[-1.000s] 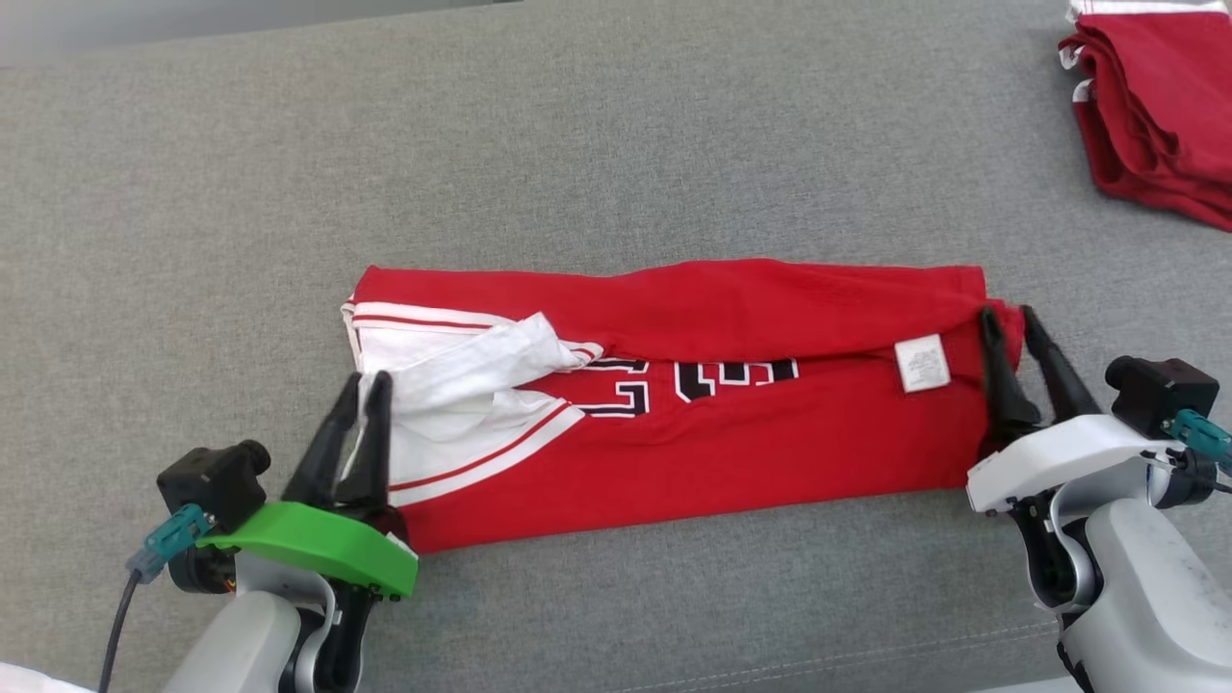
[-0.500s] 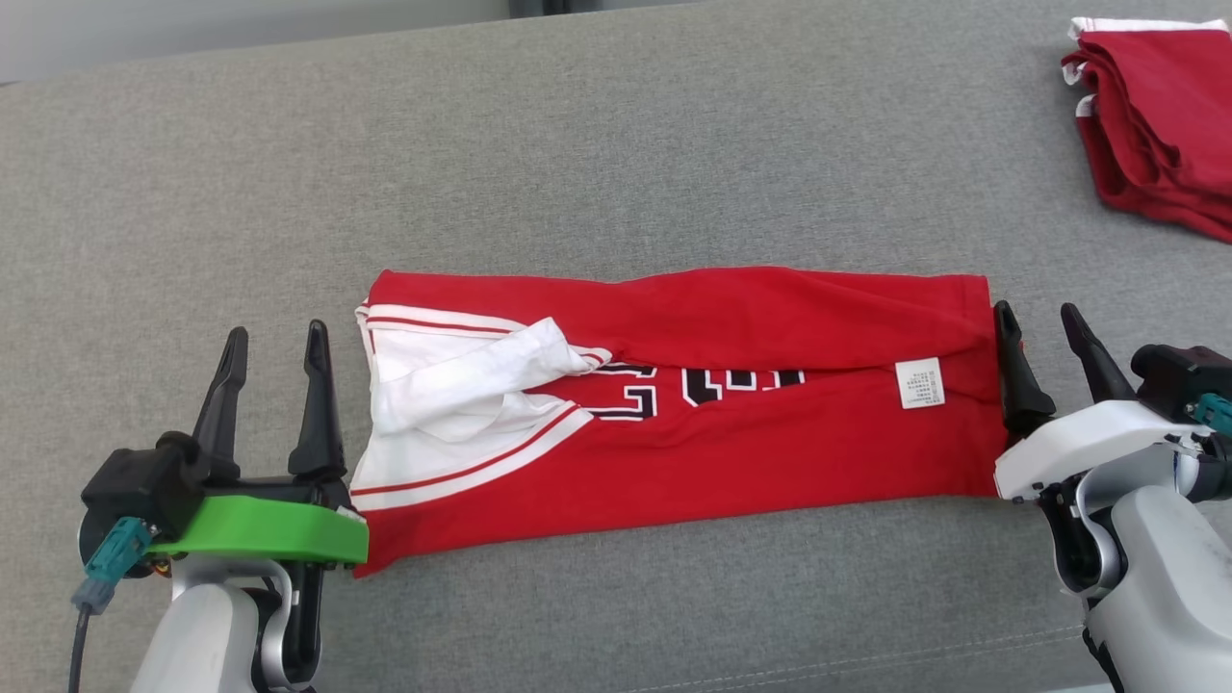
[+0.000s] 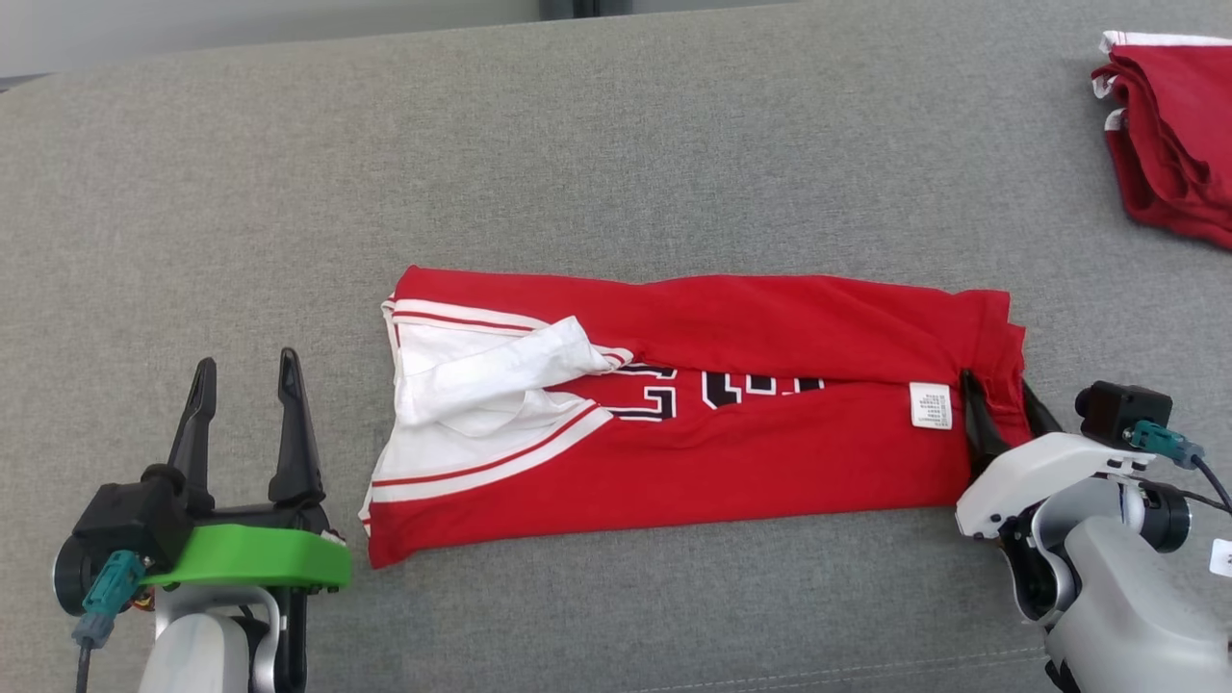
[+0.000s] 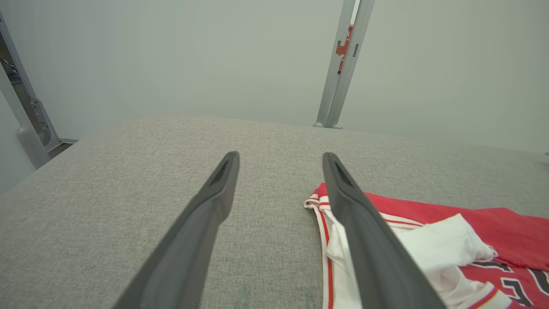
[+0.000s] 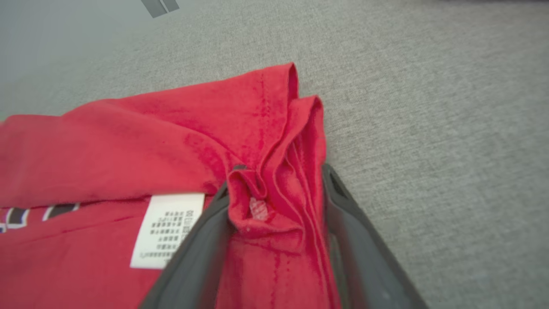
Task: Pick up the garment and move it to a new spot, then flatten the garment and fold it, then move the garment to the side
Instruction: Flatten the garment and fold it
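The right gripper was closing onto the end edge of the folded red-and-white jersey garment; the left gripper, fingers apart, stood clear of it.

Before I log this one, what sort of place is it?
Probably a lab or test bay: a broad grey fabric-covered surface, plain pale walls with a metal post, and folded red garments piled aside.

care label print illegible, lettering on garment half-hidden
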`<state>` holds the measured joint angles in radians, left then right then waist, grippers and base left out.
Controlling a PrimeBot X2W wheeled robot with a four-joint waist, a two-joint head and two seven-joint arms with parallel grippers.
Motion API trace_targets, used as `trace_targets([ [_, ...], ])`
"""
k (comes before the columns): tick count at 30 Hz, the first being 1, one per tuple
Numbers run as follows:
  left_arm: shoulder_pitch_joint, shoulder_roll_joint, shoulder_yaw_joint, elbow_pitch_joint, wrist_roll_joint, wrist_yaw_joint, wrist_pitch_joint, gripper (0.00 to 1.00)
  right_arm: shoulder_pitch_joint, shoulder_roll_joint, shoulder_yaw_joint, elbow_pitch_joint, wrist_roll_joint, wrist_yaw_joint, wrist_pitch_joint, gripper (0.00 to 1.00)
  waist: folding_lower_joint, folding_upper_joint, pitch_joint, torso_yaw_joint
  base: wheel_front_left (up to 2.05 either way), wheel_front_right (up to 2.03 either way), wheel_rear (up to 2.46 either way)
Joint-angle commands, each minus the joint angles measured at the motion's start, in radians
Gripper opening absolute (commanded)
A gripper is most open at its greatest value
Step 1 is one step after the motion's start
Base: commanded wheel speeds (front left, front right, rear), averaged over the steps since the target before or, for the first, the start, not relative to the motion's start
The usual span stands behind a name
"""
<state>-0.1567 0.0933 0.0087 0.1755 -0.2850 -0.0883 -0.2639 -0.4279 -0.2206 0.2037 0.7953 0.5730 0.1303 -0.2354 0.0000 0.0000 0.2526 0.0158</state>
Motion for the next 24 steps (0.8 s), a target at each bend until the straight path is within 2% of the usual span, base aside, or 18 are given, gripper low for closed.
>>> trace_targets([
  [1, 0.016, -0.006, 0.01, 0.006, 0.019, -0.009, 0.0, 1.0, 0.008, 0.01, 0.021, 0.018, 0.015, 0.001, 0.004, 0.0, 0.0, 0.0, -0.005, -0.001, 0.0, 0.0, 0.0],
  [6, 0.024, -0.02, 0.029, 0.019, 0.036, -0.021, 0.0, 1.0, -0.008, -0.026, 0.029, 0.035, 0.047, -0.001, -0.011, 0.0, 0.0, 0.0, -0.033, -0.006, 0.0, 0.0, 0.0],
  [17, 0.058, -0.034, 0.057, 0.035, 0.059, -0.035, 0.0, 1.0, -0.001, -0.156, -0.005, 0.06, 0.083, -0.001, -0.026, 0.0, 0.0, 0.0, -0.1, -0.013, 0.0, 0.0, 0.0],
  [20, 0.069, -0.036, 0.066, 0.031, 0.063, -0.037, 0.0, 1.0, -0.004, -0.165, 0.003, 0.041, 0.083, -0.001, -0.028, 0.0, 0.0, 0.0, -0.111, -0.016, 0.0, 0.0, 0.0],
  [24, 0.084, -0.038, 0.077, 0.028, 0.068, -0.039, 0.0, 1.0, 0.002, -0.145, 0.027, -0.009, 0.081, 0.0, -0.03, 0.0, 0.0, 0.0, -0.126, -0.019, 0.0, 0.0, 0.0],
])
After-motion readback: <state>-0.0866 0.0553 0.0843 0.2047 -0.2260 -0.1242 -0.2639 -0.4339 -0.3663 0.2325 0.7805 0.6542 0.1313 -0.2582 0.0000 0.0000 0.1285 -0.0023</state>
